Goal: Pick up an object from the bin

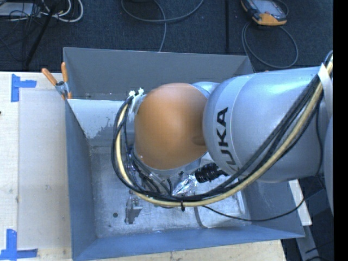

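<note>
Dark carpet strewn with looping cables (163, 15) is lying beyond the grey metal bin (81, 162), and I am watching through the one overhead camera. The arm (261, 129) is extending in from the right, its orange cover (168, 126) masking much of the floor, and the gripper (132, 211) is hanging low over the bin's left front. Whether it is spread or closed I cannot tell. A crumpled silvery thing (185, 186) is lying just right of it, under the arm's cables and apart from it. I am judging that a clean pick is calling for centring over that piece before closing. The bin floor is showing pale scuffs, and an orange-edged device (265, 10) is sitting on the carpet behind.
</note>
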You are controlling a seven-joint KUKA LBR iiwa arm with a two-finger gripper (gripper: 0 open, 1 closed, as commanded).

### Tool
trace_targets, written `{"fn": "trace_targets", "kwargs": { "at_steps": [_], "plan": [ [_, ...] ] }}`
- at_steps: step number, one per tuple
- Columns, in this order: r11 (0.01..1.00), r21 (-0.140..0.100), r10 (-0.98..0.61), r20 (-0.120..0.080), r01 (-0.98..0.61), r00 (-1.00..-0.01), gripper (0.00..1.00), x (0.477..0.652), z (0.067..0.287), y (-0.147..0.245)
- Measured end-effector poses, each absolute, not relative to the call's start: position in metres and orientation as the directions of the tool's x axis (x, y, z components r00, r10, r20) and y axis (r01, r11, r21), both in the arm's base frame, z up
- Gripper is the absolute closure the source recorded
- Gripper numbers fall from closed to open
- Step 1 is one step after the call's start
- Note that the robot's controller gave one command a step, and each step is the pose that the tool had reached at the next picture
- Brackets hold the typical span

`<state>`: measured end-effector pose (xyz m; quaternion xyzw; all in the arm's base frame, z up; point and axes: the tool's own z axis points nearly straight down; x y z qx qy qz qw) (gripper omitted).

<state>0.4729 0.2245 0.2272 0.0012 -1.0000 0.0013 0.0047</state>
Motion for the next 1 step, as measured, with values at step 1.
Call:
{"fn": "trace_targets", "kwargs": {
  "at_steps": [1],
  "plan": [
    [0.993, -0.002, -0.117, 0.007, -0.117, -0.993, 0.00, 0.5414, 0.1085, 0.1797]
  ]
}}
